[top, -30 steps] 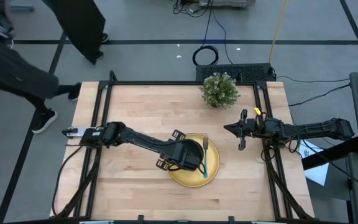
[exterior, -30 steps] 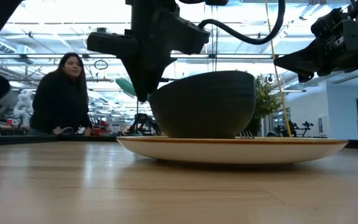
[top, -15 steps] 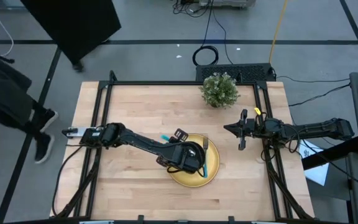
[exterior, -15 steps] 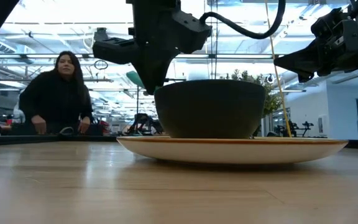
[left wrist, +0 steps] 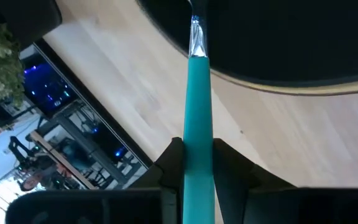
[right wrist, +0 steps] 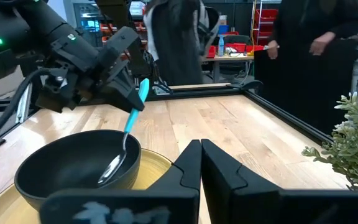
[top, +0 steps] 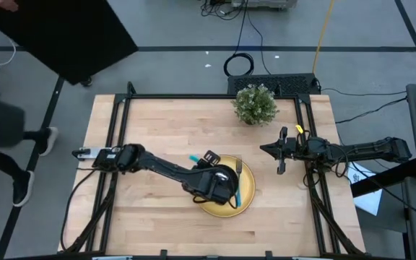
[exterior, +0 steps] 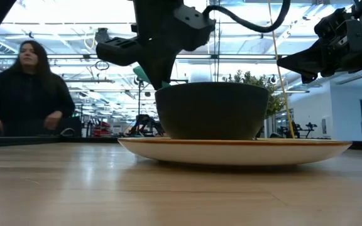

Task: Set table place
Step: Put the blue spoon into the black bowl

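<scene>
Currently I log: left gripper clamped on spoon, bowl-end in black bowl atop yellow plate near table front edge, handle raised since before; right gripper closed, empty; no legible writing.

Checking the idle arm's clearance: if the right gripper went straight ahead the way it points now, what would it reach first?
The right gripper points across the table toward the yellow plate. Its wrist view shows the black bowl ahead, with the spoon in it. Probably the bowl first, though height is unclear.
</scene>
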